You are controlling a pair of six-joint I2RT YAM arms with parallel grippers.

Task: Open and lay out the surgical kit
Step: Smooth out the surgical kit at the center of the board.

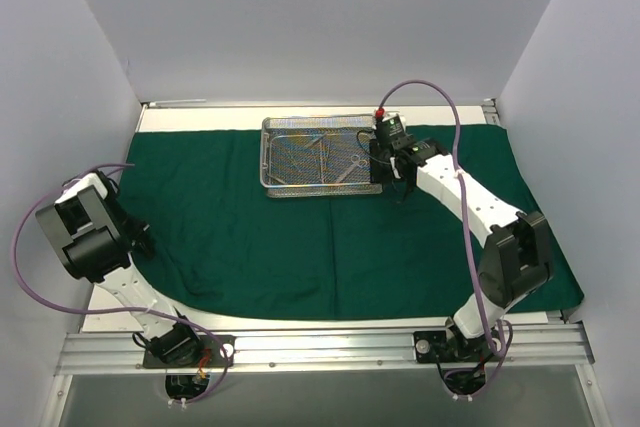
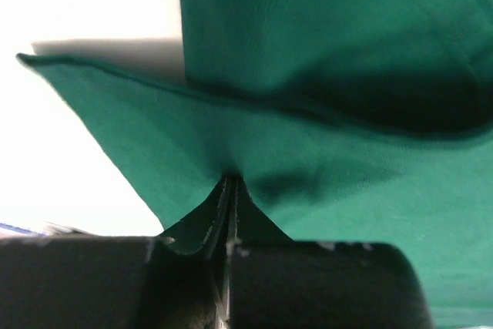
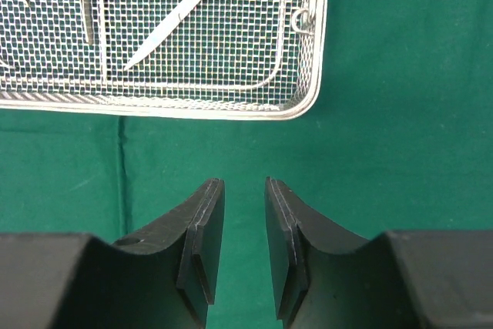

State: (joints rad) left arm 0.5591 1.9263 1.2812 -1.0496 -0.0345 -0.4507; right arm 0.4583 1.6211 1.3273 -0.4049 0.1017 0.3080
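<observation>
Left gripper (image 2: 229, 193) pinches a fold of the green drape (image 2: 347, 36), seemingly to draw it flat next; right gripper (image 3: 244, 188), slightly parted and empty, hovers beside the mesh tray (image 3: 314, 75).

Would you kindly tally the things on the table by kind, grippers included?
Green drape: 1
Wire-mesh tray: 1
Scissors clearly seen: 1 (other thin instruments in the tray are too small to count)
Grippers: 2, left gripper and right gripper
Total: 5
</observation>
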